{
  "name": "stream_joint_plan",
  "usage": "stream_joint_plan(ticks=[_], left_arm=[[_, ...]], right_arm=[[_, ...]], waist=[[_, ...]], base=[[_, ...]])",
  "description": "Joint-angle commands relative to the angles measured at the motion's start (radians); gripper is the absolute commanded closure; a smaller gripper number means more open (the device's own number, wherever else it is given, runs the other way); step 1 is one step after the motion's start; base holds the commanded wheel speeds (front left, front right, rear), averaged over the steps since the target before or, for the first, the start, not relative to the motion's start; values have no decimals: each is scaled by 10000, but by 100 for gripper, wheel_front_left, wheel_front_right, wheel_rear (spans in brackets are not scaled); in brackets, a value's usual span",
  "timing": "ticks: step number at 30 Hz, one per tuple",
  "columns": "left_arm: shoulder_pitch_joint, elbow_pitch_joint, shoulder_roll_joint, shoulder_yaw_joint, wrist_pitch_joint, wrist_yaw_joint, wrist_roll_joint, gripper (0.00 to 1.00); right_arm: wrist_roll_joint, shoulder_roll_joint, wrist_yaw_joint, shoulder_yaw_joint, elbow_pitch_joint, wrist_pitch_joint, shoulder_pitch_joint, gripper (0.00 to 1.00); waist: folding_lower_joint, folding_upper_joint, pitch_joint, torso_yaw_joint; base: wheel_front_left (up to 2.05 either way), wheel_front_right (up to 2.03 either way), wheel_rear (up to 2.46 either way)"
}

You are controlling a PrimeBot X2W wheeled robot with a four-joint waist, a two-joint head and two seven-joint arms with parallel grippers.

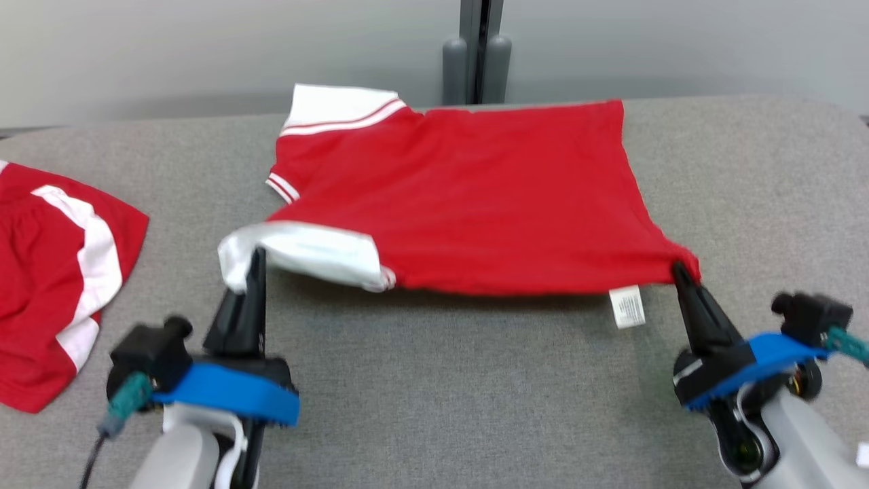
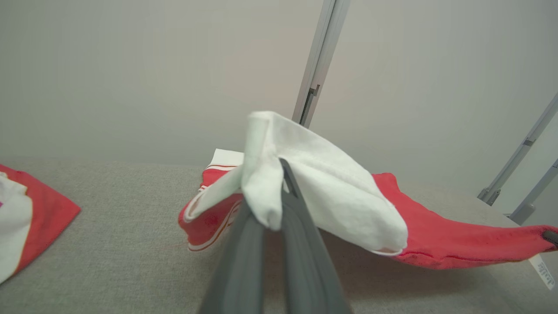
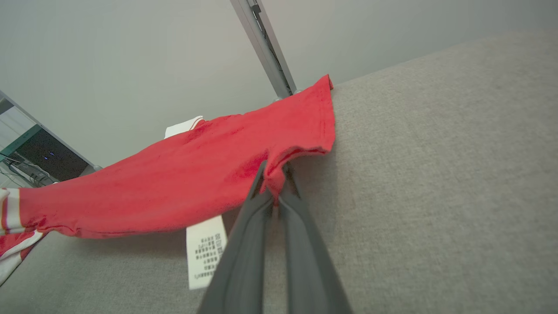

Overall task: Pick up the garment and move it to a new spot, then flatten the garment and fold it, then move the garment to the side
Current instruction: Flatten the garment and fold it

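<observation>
I took the grey post (image 1: 477, 54) behind the table's far edge as my marker. The red shirt (image 1: 489, 197) lay spread on the grey table (image 1: 475, 394) directly in front of that post. Its far edge reached the table edge at the post's foot, and its near edge was lifted off the surface toward me, with a shadow beneath it.

My left gripper (image 1: 256, 261) was nearer to me than the post and off to its left. Its two dark fingers were pressed together on the end of the white sleeve (image 1: 305, 251). In the left wrist view I saw the white fabric draped down both sides of them.

My right gripper (image 1: 679, 270) was also nearer to me, but to the post's right. Its jaws were pinched tight on the shirt's red hem corner, and the right wrist view showed a small bunch of red cloth squeezed between them. Between the two grips the near edge hung clear of the table, sagging a little in the middle.

A white care label (image 1: 627, 307) dangled below that edge, right of the post and just beside the right fingers. The other sleeve (image 1: 333, 105), white with red stripes, lay flat to the post's left, close to the far edge. A pair of red and white shorts (image 1: 47, 272) lay well to the left of the post, apart from the shirt.
</observation>
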Motion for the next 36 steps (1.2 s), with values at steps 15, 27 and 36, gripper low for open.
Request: stream_joint_plan(ticks=[15,27,36], left_arm=[[3987,-590,-289,-376,-44,-64,459,100],[4868,-692,-160,-709,26,-146,542,100],[4093,-383,-11,-828,175,-274,649,100]], right_arm=[[-985,704,6,-2183,-2893,1177,5617,100],[-1928,1783,6,-3646,-5091,2937,7784,100],[-2122,2097,6,-3978,-5361,3561,7340,100]], waist=[[1,2,-1516,220],[1,2,-1864,346],[1,2,-1852,251]], base=[[0,0,0],[0,0,0],[0,0,0]])
